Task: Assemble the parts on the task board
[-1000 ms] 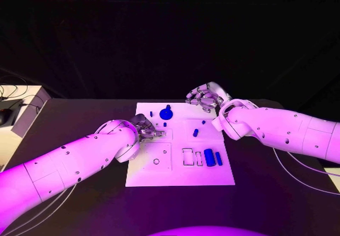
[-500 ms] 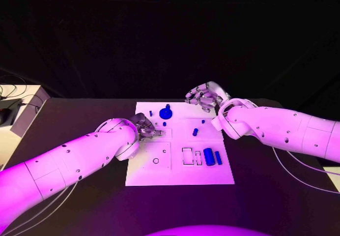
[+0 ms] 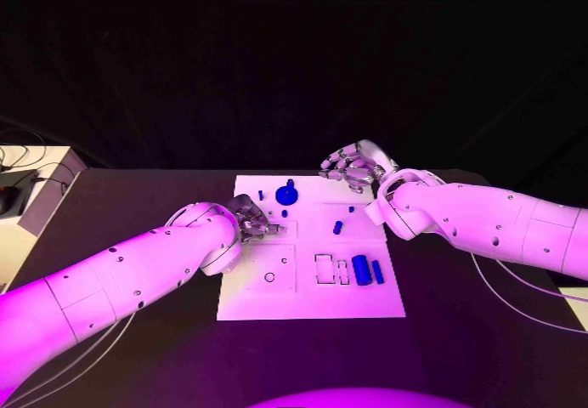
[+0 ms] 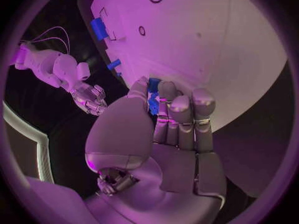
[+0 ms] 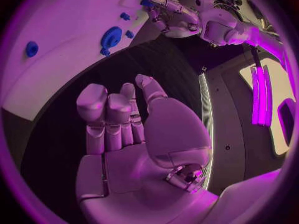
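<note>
Fingers of the left robot hand (image 4: 163, 115) pinch a small blue part (image 4: 152, 98) against the thumb, over the left half of the task board (image 3: 313, 297), which lies mid-counter (image 3: 135, 204). The right robot hand (image 3: 353, 167) hovers just past the board's far right corner, fingers loosely apart, holding nothing. A round blue part (image 3: 287, 195) sits near the board's far edge; a blue block (image 3: 362, 269) and a thin blue bar (image 3: 377, 272) lie toward its right edge.
</note>
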{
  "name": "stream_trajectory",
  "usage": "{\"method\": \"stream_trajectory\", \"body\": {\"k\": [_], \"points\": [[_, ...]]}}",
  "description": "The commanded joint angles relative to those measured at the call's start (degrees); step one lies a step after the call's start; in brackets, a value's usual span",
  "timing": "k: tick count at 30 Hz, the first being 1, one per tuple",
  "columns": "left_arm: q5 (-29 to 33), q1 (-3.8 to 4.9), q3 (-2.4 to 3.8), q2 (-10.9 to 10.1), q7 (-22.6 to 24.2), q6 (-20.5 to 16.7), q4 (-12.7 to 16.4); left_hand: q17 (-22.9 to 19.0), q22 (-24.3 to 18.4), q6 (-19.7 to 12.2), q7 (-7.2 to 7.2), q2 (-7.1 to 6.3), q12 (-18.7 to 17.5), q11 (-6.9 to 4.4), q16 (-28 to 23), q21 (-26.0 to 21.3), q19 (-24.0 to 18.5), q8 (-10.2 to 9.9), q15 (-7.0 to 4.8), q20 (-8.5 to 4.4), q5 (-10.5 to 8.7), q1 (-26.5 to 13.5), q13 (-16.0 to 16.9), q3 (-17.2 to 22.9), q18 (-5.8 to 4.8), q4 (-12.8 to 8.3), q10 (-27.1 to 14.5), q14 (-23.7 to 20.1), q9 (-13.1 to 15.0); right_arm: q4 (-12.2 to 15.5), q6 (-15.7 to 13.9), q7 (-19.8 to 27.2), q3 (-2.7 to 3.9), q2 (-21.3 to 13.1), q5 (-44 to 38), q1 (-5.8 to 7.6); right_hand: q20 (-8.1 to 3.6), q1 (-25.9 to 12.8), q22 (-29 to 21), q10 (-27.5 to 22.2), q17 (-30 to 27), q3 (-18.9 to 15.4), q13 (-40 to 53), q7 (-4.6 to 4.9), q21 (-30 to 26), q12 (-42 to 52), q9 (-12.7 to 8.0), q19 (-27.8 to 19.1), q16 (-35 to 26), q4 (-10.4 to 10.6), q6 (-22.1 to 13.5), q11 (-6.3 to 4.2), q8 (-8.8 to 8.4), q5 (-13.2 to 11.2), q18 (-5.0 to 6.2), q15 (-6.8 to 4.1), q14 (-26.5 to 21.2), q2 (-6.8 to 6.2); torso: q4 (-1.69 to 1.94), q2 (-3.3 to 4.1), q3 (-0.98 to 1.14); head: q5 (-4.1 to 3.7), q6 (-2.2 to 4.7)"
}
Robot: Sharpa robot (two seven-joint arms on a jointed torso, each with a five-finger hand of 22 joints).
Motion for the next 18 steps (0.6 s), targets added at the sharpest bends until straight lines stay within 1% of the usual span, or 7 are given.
{"method": "stream_trajectory", "body": {"k": [1,2,4,7,10,14,18], "points": [[0.2,-0.18,-0.13,0.2,-0.1,1.9,0.2,0.1,0.1,0.0,-0.19,1.38,-0.1,-0.38,0.4,0.3,-0.1,-0.6,-0.39,-0.31,0.01,1.3,-0.1,0.6,-0.75,-0.9,-0.2,0.0,-0.6,0.0,0.9,0.2,0.01,0.0,-0.5,-0.02,-0.42,0.0,5.9,-0.1,0.0,0.3,-0.1,0.00,0.2,0.2,0.1,3.6,-0.2,-0.1,0.3,-0.15,0.21,0.4,0.07,-0.16,0.0,0.37,-0.02,-0.02,-0.02,0.08,0.04],[0.3,-0.18,-0.13,0.1,-0.1,2.0,0.2,0.1,0.0,0.0,-0.21,1.80,-0.2,-0.40,0.4,0.3,-0.1,-1.0,-0.42,-0.32,0.15,2.0,-0.1,1.3,-0.75,-1.3,-0.3,0.1,-0.9,0.0,0.9,0.2,0.01,0.0,-0.5,-0.02,-0.42,0.0,5.9,-0.1,0.0,0.4,-0.1,-0.01,0.2,0.2,0.1,3.6,-0.3,-0.1,0.3,-0.16,0.22,0.4,0.07,-0.17,0.0,0.39,0.00,-0.02,-0.04,0.08,0.05],[0.5,-0.18,-0.13,0.1,0.1,1.9,0.2,0.2,0.0,0.3,-0.22,1.78,-0.5,-0.43,0.4,0.3,-0.2,-1.9,-0.45,-0.36,0.43,2.8,-0.2,3.6,-0.76,-1.6,-0.4,0.1,-1.9,0.0,0.9,0.2,0.01,0.0,-0.5,-0.02,-0.43,0.0,5.9,-0.1,0.0,0.4,-0.1,0.00,0.3,0.2,0.1,3.6,-0.3,-0.1,0.3,-0.16,0.23,0.5,0.06,-0.17,0.0,0.40,0.00,-0.02,-0.05,0.10,0.07],[0.9,-0.19,-0.13,0.0,0.3,1.8,0.4,0.3,0.0,0.6,-0.26,1.04,-0.8,-0.43,0.3,0.2,-0.2,-2.8,-0.48,-0.42,0.57,3.6,-0.4,7.7,-0.79,-1.7,-0.5,0.0,-3.0,0.0,0.9,0.2,0.01,0.0,-0.6,-0.03,-0.43,0.0,5.9,-0.1,0.0,0.5,-0.2,0.01,0.3,0.2,0.1,3.6,-0.3,-0.1,0.3,-0.16,0.23,0.5,0.06,-0.18,0.0,0.42,0.02,-0.03,-0.05,0.10,0.07],[1.5,-0.19,-0.13,-0.1,0.7,1.7,0.6,0.3,0.0,0.7,-0.30,-0.95,-1.2,-0.46,0.3,0.2,-0.3,-3.2,-0.52,-0.47,0.65,3.5,-0.6,14.2,-0.83,-1.3,-0.5,0.0,-3.7,0.0,1.0,0.1,0.01,0.0,-0.6,-0.04,-0.44,0.0,5.9,-0.1,0.0,0.6,-0.2,0.00,0.2,0.2,0.2,3.6,-0.3,-0.2,0.3,-0.16,0.26,0.6,0.05,-0.18,0.0,0.42,0.03,-0.05,-0.06,0.14,0.10],[2.4,-0.20,-0.12,-0.3,1.4,1.3,1.1,0.4,0.0,-0.2,0.23,-3.35,-1.9,-0.24,0.2,0.1,-0.5,-2.6,-0.41,-0.44,0.71,3.6,-1.0,23.7,-0.81,-2.4,-0.4,0.0,-3.2,0.0,1.1,0.0,0.01,0.0,-0.7,-0.05,-0.45,0.0,5.9,-0.1,0.0,0.7,-0.2,0.00,0.3,0.2,0.2,3.6,-0.3,-0.3,0.3,-0.17,0.28,0.6,0.04,-0.18,0.0,0.42,0.00,0.00,-0.08,0.17,0.14],[3.2,-0.20,-0.05,-0.8,1.9,1.1,1.8,0.5,0.0,-1.2,0.71,-4.50,-2.1,-0.12,0.0,0.0,-0.6,-1.2,-0.26,-0.25,0.51,1.6,-1.2,29.2,-0.63,-4.2,-0.2,0.0,-1.8,0.0,1.3,0.0,0.01,-0.1,-0.7,-0.08,-0.46,0.0,5.9,-0.1,0.0,0.9,-0.2,0.00,0.2,0.2,0.2,3.6,-0.3,-0.3,0.3,-0.17,0.31,0.7,0.04,-0.18,0.0,0.39,0.01,0.00,-0.10,0.16,0.18]]}}
